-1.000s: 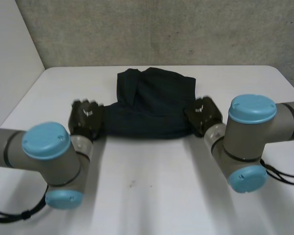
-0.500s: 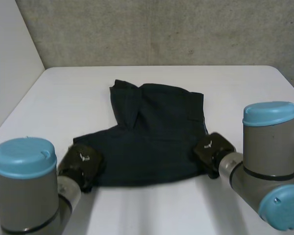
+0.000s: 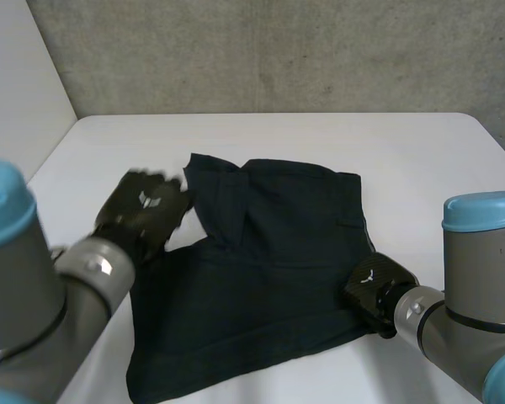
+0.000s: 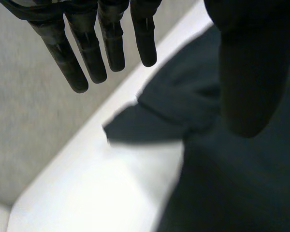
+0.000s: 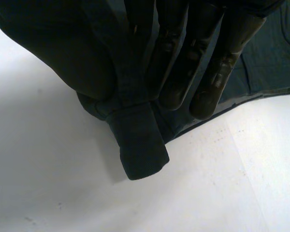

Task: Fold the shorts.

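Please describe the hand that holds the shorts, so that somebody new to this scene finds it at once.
On the white table lie dark shorts. At their near right edge sits the right hand, ending the arm on the robot's right. Unlike the open left hand, which holds nothing, it pinches a fold of the cloth.
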